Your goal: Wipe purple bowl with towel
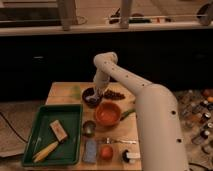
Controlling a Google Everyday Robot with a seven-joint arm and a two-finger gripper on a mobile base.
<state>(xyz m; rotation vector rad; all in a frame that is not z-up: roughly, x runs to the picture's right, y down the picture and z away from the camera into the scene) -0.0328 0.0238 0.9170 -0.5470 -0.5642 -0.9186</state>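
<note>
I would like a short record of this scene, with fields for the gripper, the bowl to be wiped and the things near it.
gripper position: the gripper is directly over the small round dark purple bowl
towel: not discernible
in front of that bowl: larger orange bowl
nearer the camera: small dark metal cup
left side: green tray holding a brown block
</note>
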